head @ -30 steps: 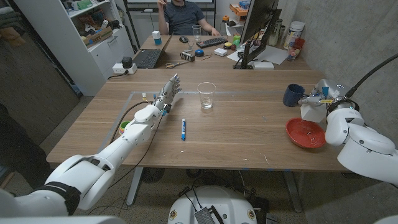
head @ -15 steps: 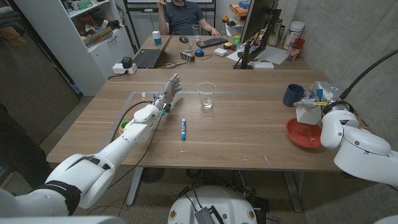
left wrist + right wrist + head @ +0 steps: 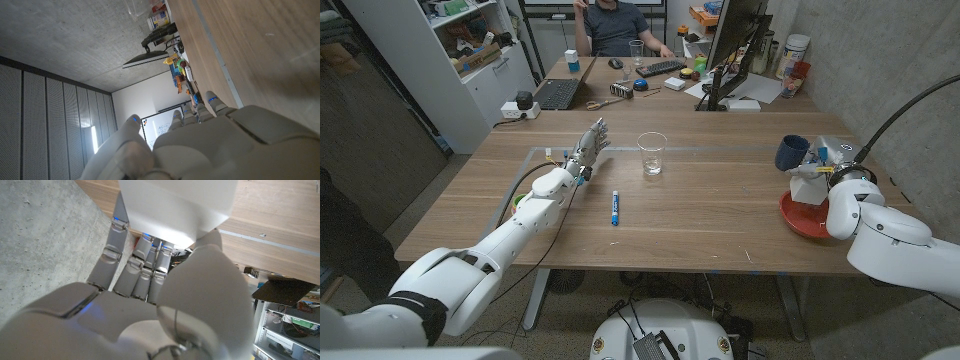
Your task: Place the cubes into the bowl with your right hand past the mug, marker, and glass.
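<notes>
Holding a white cube (image 3: 809, 183) over the near side of the red bowl (image 3: 800, 222), the right hand (image 3: 817, 165) is at the far right part of the wooden surface (image 3: 720, 215); in the right wrist view the fingers (image 3: 131, 265) are closed around one side of the cube (image 3: 177, 207) and the thumb lies on the other side. The bowl stands near the right edge of the surface, and the dark blue mug (image 3: 789, 152) stands just behind the hand (whether they touch I cannot tell). The clear glass (image 3: 652, 153) stands upright near the middle of the surface, and the blue marker (image 3: 615, 207) lies in front of it, nearer to the robot, well apart from the bowl. The left hand (image 3: 588, 147) is stretched out over the left part of the surface, left of the glass, with its fingers extended and a little apart, and it holds nothing. Behind the surface a person (image 3: 616, 25) sits at a second desk (image 3: 620, 85) with a laptop (image 3: 558, 93) and a keyboard (image 3: 661, 67) on it.
</notes>
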